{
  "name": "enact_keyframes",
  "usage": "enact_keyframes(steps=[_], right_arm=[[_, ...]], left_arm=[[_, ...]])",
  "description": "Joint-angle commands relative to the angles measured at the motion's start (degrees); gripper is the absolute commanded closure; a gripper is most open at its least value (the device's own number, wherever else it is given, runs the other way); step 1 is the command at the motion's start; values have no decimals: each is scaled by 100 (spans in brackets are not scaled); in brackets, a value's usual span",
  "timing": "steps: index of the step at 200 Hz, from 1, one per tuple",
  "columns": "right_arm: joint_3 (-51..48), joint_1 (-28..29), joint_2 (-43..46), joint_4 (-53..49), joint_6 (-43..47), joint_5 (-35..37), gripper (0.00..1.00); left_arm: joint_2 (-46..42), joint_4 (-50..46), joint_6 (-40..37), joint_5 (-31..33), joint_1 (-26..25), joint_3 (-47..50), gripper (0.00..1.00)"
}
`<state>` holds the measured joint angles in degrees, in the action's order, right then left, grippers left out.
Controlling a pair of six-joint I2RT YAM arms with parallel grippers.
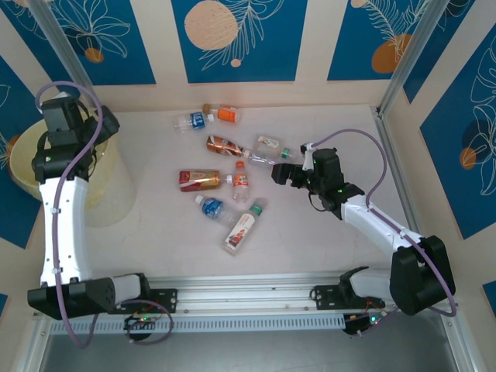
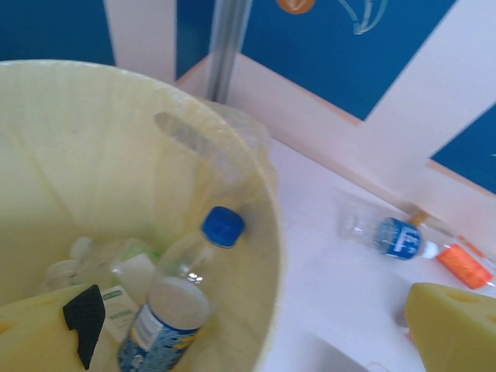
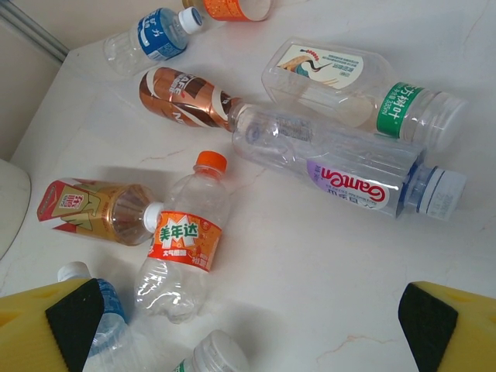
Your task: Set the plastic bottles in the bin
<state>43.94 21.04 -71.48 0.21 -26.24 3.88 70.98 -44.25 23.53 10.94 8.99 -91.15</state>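
While the left gripper (image 2: 248,341) hangs open above the bin (image 2: 273,232) — a blue-capped bottle (image 2: 222,227) lies inside with others — the right gripper (image 3: 248,329) stands open and empty too, over the plastic bottles (image 3: 186,232) scattered on the table (image 3: 310,294).

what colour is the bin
Pale translucent yellow. The bin shows best in the left wrist view.

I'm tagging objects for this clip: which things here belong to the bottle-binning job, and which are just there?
Job: round pale-yellow translucent plastic bin; clear plastic bottles already in it; loose clear plastic bottles on the white table.
Not the job: blue leaf-patterned wall panels; grey metal rail.
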Motion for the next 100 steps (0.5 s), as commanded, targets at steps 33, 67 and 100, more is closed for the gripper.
enact_keyframes(steps=[33, 67, 100], right_arm=[[114, 39, -81, -30, 5, 241, 0], [167, 26, -232, -25, 11, 315, 1], [484, 6, -566, -347, 710, 43, 1]], left_arm=[[-535, 693, 131, -819, -97, 217, 0], [-480, 772, 110, -738, -677, 246, 0], [-137, 657, -70, -327, -1559, 85, 0]])
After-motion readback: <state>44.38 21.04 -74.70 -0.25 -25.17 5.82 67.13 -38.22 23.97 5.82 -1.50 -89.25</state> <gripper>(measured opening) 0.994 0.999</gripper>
